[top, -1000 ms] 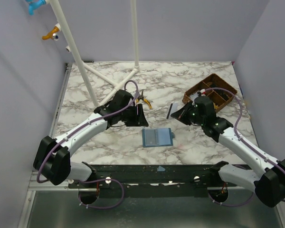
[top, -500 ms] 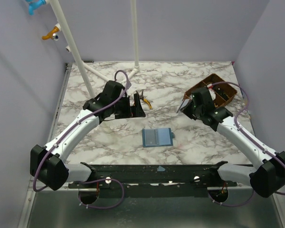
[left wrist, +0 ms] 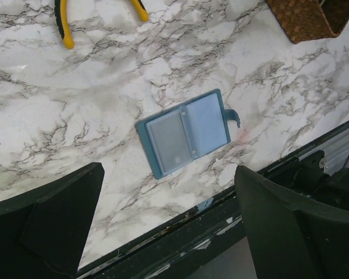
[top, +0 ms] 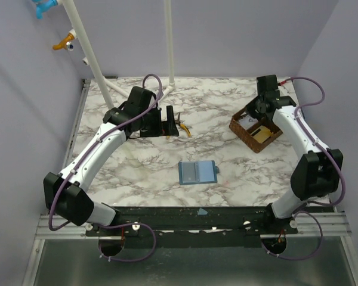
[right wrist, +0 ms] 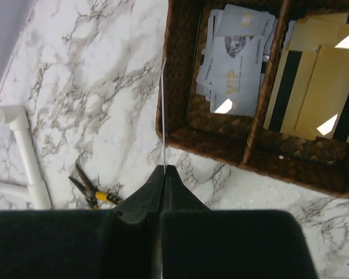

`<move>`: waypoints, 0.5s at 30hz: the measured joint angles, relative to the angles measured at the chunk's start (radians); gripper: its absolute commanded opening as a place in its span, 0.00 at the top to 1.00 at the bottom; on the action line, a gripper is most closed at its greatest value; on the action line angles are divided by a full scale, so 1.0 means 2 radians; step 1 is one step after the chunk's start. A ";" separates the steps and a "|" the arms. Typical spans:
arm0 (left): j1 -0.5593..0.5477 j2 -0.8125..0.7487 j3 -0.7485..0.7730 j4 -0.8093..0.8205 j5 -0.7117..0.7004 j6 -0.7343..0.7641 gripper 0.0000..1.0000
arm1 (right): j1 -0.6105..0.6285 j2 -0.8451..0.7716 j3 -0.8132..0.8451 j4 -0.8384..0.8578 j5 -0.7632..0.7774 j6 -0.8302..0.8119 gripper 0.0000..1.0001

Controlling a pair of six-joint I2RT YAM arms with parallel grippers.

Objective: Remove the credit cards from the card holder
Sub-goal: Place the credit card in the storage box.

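Note:
The blue card holder (top: 197, 172) lies open and flat on the marble near the front edge. In the left wrist view it (left wrist: 186, 132) shows pale clear sleeves inside and a small tab. My left gripper (top: 167, 122) is open and empty, held above the table behind the holder; its gap (left wrist: 168, 232) is wide and both fingers (left wrist: 52, 221) frame the view. My right gripper (top: 264, 106) hovers over the brown tray (top: 243, 136) and is shut (right wrist: 164, 170) on a thin credit card (right wrist: 164, 116), seen edge-on above the tray's left wall.
The brown woven tray (right wrist: 215, 145) holds silver cards (right wrist: 235, 52) in one compartment and gold cards (right wrist: 320, 87) in another. Yellow-handled pliers (top: 184, 128) lie behind the holder. A white pipe frame (top: 140, 104) stands at the back left.
My right arm has swung from beside the holder to the far right, over the tray, still gripping the card. My left arm has drawn back and to the left a little.

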 measured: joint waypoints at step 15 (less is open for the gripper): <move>0.017 0.055 0.050 -0.024 0.015 0.018 0.01 | -0.051 0.142 0.071 -0.009 -0.033 -0.030 0.85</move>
